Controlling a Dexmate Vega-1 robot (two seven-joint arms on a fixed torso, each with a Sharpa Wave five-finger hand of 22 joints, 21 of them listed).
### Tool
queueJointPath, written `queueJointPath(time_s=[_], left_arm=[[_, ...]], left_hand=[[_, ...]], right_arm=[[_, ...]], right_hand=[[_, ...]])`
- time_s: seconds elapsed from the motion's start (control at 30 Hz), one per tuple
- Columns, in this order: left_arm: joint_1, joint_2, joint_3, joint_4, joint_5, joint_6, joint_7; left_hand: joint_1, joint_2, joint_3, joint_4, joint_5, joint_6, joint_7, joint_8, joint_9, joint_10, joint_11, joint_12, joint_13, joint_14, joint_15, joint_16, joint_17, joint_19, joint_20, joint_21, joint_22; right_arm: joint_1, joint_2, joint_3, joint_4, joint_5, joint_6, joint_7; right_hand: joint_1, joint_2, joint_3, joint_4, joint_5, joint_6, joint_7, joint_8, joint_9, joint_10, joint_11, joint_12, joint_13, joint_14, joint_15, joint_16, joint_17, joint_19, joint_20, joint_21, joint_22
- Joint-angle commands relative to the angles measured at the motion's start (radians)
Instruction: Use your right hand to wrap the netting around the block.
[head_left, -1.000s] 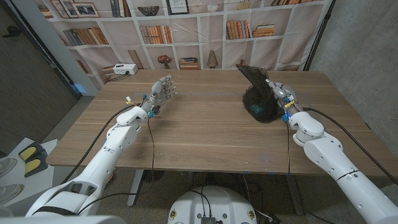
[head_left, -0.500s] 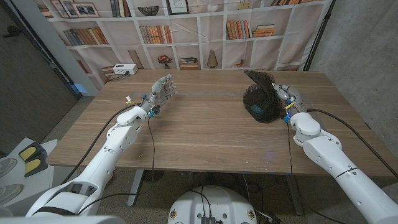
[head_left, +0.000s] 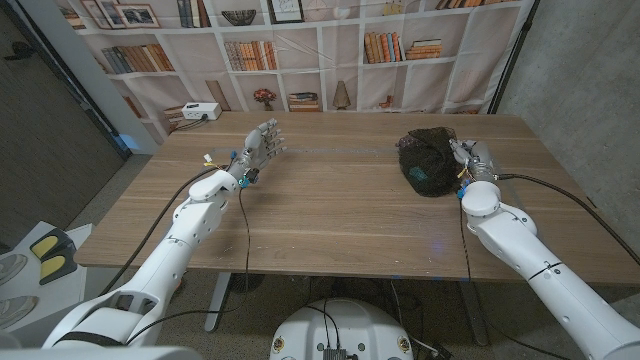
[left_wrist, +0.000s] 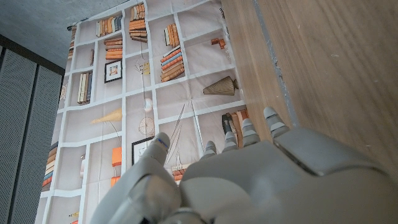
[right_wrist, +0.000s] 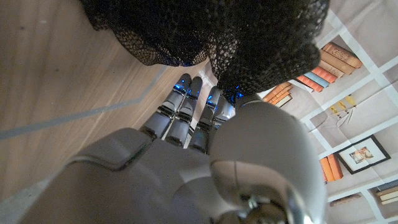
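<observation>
Netting of black mesh (head_left: 427, 160) lies bunched in a dark mound on the wooden table (head_left: 330, 210), directly against the inner side of the right hand (head_left: 474, 162). A patch of teal shows through the mesh in the head view, consistent with the block (head_left: 417, 176) inside it; the block's shape cannot be made out. The mound sits low, with no part of the mesh raised above the hand.

Right hand: positioned at the mound's outer edge, fingers reaching toward the far side of the table. In the right wrist view the grey fingers (right_wrist: 180, 112) extend fairly straight and close together, their tips running under the overhanging edge of the netting (right_wrist: 217, 31). Contact between fingertips and mesh appears likely, but whether any mesh is pinched or held cannot be told from either view.

Left hand (head_left: 262, 146): well apart from the netting, on the opposite half of the table, held level with fingers pointing toward the far side and slightly spread. It has hold of nothing. The left wrist view shows its fingers (left_wrist: 249, 132) extended toward the table's far edge, against the printed bookshelf backdrop (left_wrist: 149, 81).

Backdrop runs along the table's far side, beyond both hands.
</observation>
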Motion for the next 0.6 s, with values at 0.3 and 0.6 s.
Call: queueJointPath(time_s=[0.3, 0.6], left_arm=[[-0.03, -0.008, 0.005, 0.039, 0.004, -0.011, -0.012], [-0.047, -0.016, 0.003, 0.076, -0.002, -0.025, -0.036]], left_hand=[[-0.002, -0.007, -0.005, 0.001, 0.0, -0.036, -0.008, 0.001, 0.002, -0.004, -0.001, -0.002, 0.003, 0.009, 0.003, 0.002, 0.004, 0.004, 0.006, -0.004, 0.006], [-0.004, -0.011, -0.008, 0.001, 0.0, -0.038, -0.009, 0.0, 0.002, -0.007, -0.002, -0.003, 0.003, 0.009, 0.004, 0.002, 0.004, 0.003, 0.007, -0.005, 0.006]], right_arm=[[0.205, -0.141, -0.377, -0.028, -0.621, -0.587, 0.046], [0.284, -0.167, -0.489, -0.028, -0.742, -0.718, 0.218]], right_hand=[[0.074, -0.085, 0.005, -0.114, -0.01, -0.299, -0.095, -0.166, -0.069, -0.148, 0.046, -0.099, -0.05, -0.012, -0.086, -0.038, -0.038, 0.011, 0.048, 0.029, -0.016], [0.045, -0.108, -0.019, -0.137, 0.04, -0.722, -0.047, -0.477, -0.132, -0.461, 0.132, -0.259, -0.079, -0.268, -0.01, -0.123, -0.067, -0.145, 0.088, -0.049, -0.027]])
